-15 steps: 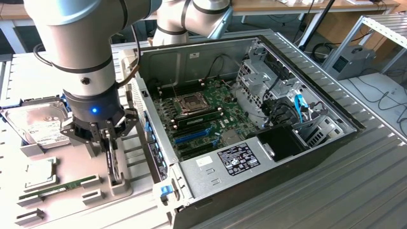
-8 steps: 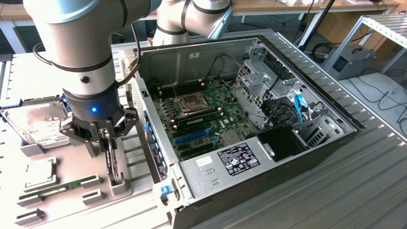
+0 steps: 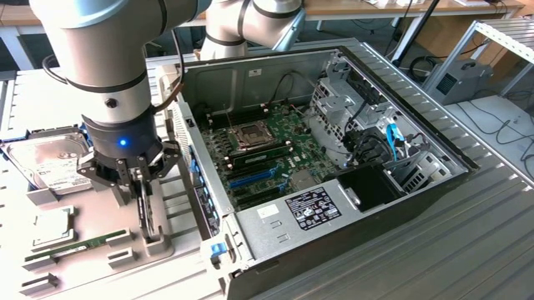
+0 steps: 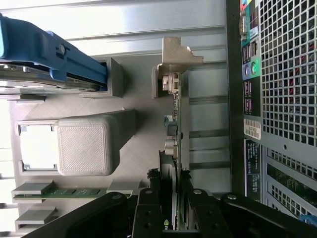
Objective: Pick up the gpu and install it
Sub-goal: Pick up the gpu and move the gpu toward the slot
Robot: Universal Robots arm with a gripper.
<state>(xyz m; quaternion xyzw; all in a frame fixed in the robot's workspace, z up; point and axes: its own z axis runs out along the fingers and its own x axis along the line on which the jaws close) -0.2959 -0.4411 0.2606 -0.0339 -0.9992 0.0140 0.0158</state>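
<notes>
The gpu [image 3: 147, 209] is a slim dark card standing on edge in a grey printed holder [image 3: 160, 247], just outside the computer case's wall on the exterior view's left. My gripper [image 3: 136, 187] reaches down over its upper edge. In the wrist view the card [image 4: 176, 119], with its silvery bracket [image 4: 176, 52] at the far end, runs between my black fingers [image 4: 148, 210]. The gripper [image 4: 171, 201] is shut on the card, one finger pressed to each face. The card still sits in the holder.
The open computer case [image 3: 417, 134] lies on its side with the motherboard [image 3: 276, 147] and blue slots [image 3: 252, 179] exposed. A hard drive [image 3: 50, 159], a CPU [image 3: 52, 228] and a green RAM stick [image 3: 75, 245] rest in grey trays. The case's rear panel [image 4: 277, 99] stands close beside the card.
</notes>
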